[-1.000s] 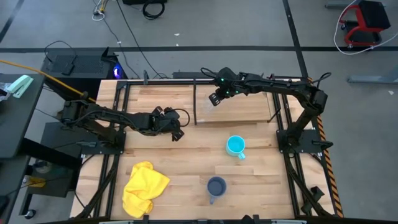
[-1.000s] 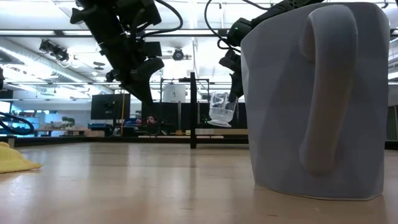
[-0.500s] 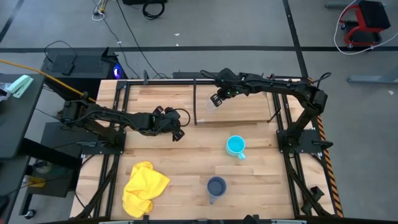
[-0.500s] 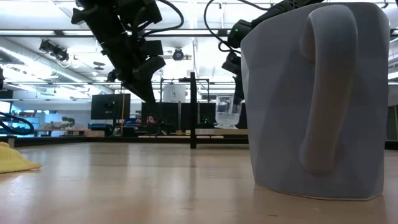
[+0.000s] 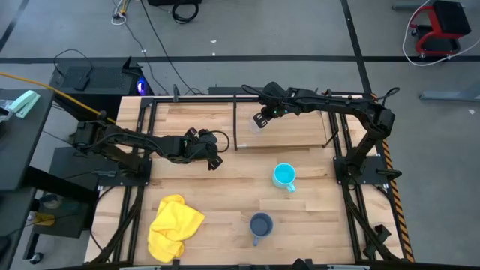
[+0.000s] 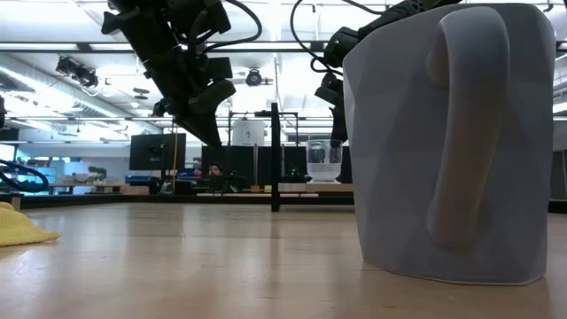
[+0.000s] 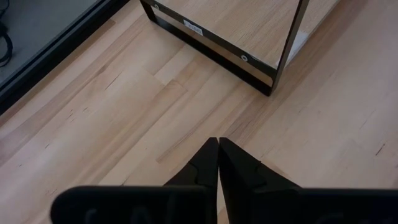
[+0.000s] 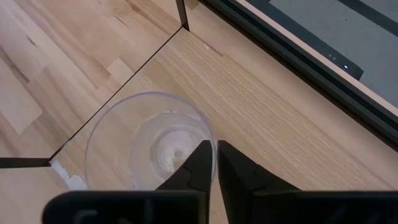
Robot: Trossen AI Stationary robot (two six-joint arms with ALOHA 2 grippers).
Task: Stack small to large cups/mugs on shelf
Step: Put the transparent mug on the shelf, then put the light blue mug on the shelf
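Note:
The small clear glass cup (image 8: pixel 149 137) stands upright on its base on the light-wood shelf (image 5: pixel 300 127), near the shelf's left end; it also shows in the low view (image 6: pixel 323 161). My right gripper (image 8: pixel 216 147) is above it, shut on its rim. The cyan mug (image 5: pixel 283 176) stands on the tabletop in front of the shelf. The grey-blue mug (image 5: pixel 260 224) stands nearer the front edge and fills the low view's right (image 6: pixel 452 142). My left gripper (image 5: pixel 214 161) is shut and empty, above the tabletop left of the shelf. My right gripper pinches the glass cup's rim (image 8: pixel 208 134) between its two fingers, one finger inside the cup and one outside. The fingers come from above, slanting down. The cup is upright with its base on the shelf board.
A yellow cloth (image 5: pixel 174 226) lies crumpled at the table's front left. Thin black uprights (image 6: pixel 275 155) frame the shelf at its left end and far side. Bare tabletop lies between the shelf and the two mugs.
My right gripper has stayed above the shelf with the glass cup. The cup was tilted and lifted clear a second ago; now it stands upright on the shelf board. The fingers stay on its rim.

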